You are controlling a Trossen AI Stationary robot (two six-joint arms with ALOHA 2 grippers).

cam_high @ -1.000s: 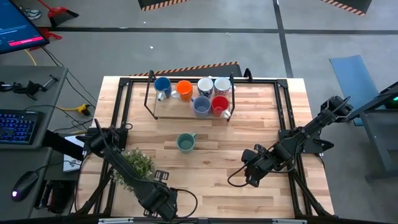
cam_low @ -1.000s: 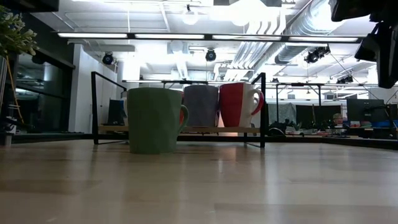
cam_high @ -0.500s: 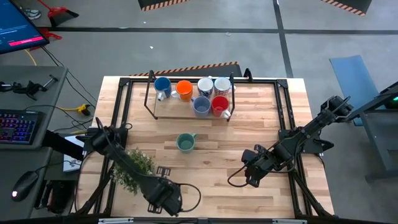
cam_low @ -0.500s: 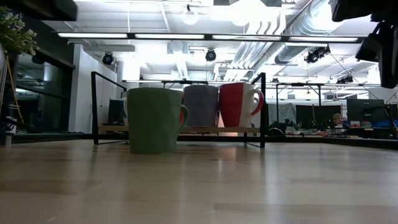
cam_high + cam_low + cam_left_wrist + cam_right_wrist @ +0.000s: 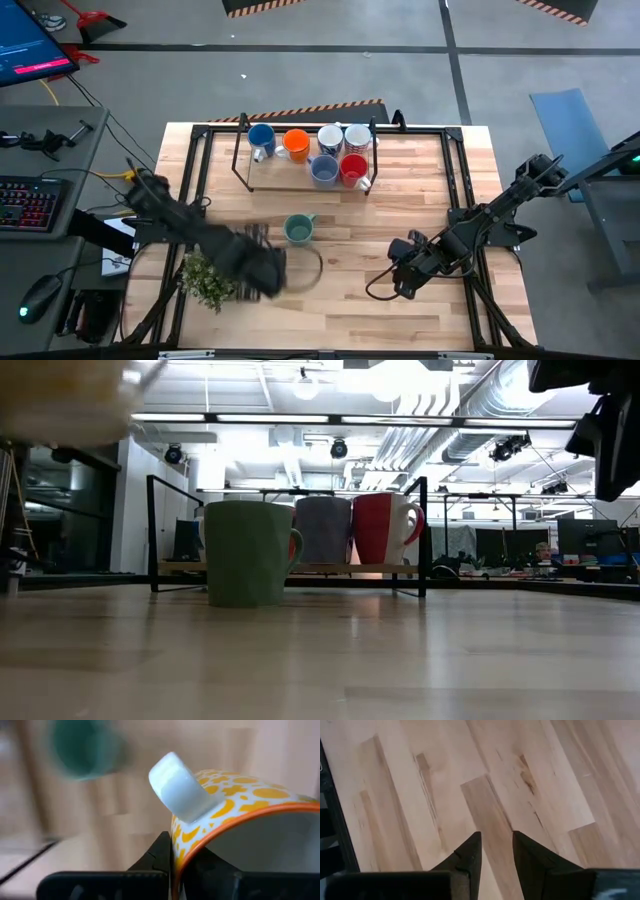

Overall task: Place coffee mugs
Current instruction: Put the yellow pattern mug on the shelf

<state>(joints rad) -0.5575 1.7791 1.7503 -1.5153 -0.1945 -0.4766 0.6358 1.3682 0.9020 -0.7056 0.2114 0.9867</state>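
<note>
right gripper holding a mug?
No. The right gripper shows only bare wooden table between its slightly parted fingers.

Mugs on rack at table's far edge, one loose mug mid-table

Black wire rack with wooden shelf point(image 5: 240, 165) sits at the middle of the wooden table's point(image 5: 420, 190) far edge. Its back row, left to right: blue ceramic mug point(image 5: 261, 138), orange ceramic mug point(image 5: 296, 143), grey-patterned mug point(image 5: 330, 137), white mug point(image 5: 358, 136). In front of the last two stand the slate-blue mug point(image 5: 323, 170) and, right of it, the red mug point(image 5: 353, 168). Green ceramic mug point(image 5: 297, 230) stands alone mid-table, in front of the rack. Left gripper point(image 5: 262, 265), holding a yellow-spotted mug with white handle point(image 5: 240, 795), is just near-left of it. Leafy potted plant point(image 5: 208, 282) sits by the near left corner. Right gripper point(image 5: 402, 282) is over the table near the right edge.
</note>
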